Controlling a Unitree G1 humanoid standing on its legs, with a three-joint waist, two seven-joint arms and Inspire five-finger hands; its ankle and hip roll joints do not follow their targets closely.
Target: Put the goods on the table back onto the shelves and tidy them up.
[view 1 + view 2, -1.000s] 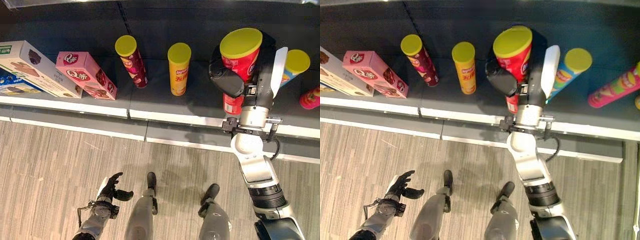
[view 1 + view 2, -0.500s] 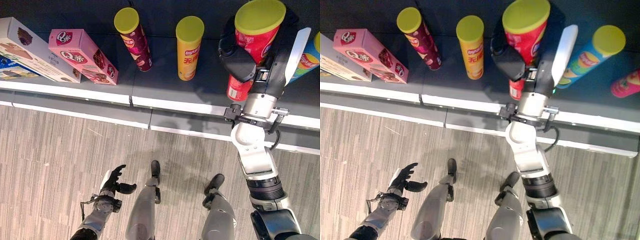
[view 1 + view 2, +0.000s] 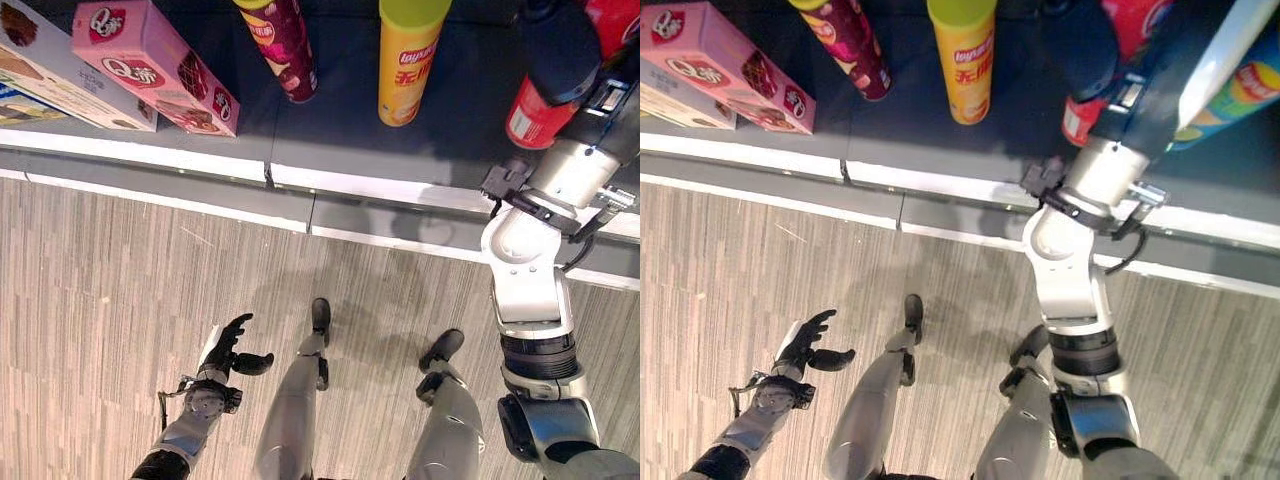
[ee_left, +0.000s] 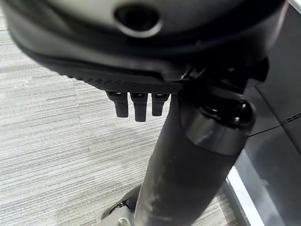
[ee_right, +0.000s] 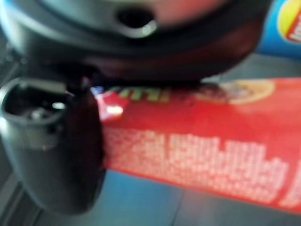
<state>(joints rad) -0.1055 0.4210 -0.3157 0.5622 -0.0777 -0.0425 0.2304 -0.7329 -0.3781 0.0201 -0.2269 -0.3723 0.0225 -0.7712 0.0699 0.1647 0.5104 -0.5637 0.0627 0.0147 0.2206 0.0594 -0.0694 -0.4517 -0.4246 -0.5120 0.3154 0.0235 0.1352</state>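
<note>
My right hand [image 3: 556,52] is shut on a red chip can [image 3: 532,112], which stands tilted over the dark shelf board [image 3: 330,130] near its front edge. The right wrist view shows the red can [image 5: 202,141] lying across my palm with the thumb [image 5: 56,150] wrapped against it. To its left stand a yellow can [image 3: 408,62] and a maroon can [image 3: 286,48]. A blue can [image 3: 1243,88] leans just to its right. My left hand [image 3: 228,352] hangs low over the floor, open and holding nothing.
A pink box [image 3: 150,66] and a white box [image 3: 35,70] lie at the shelf's left end. The shelf's white front rail [image 3: 380,187] runs across the view. Striped grey floor [image 3: 120,290] lies in front of it.
The whole picture has shifted, so the camera moved and the shelf now sits higher in view. My right hand still holds the red can. The left hand has stayed low.
</note>
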